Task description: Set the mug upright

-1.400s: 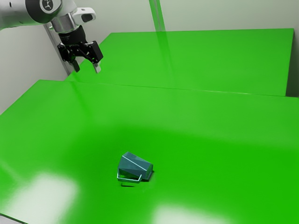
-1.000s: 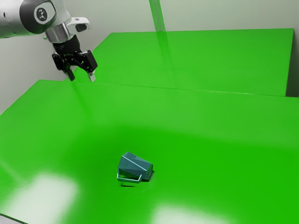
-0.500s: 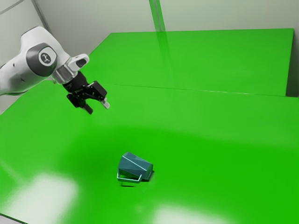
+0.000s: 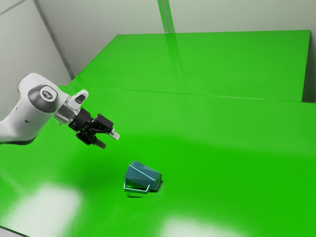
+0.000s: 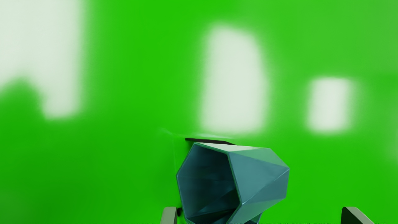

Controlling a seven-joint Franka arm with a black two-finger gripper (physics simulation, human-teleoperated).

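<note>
Open black two-finger gripper (image 4: 108, 139) near a toppled blue-teal faceted mug (image 4: 143, 177)

The gripper's two fingers stand wide apart with nothing held between them. It hangs at an angle toward the exterior view's left of the mug, well clear of touching it. In the wrist view, the mug appears between the fingertips, nearer to one of them.

The mug lies on its side on a glossy green table (image 4: 207, 168), its wide mouth toward the exterior view's left. The wrist view looks into its dark blue hollow, where bare inner walls show. Its thin angular handle (image 4: 137, 190) juts out low on the side facing the exterior camera.

Beyond the gripper from the mug, the white robot arm (image 4: 23, 118) carries a round badge (image 4: 48, 95), its marking too small to read. Farther behind the mug are a flat green surface (image 4: 222, 61) and a pale grey wall (image 4: 237, 15).
</note>
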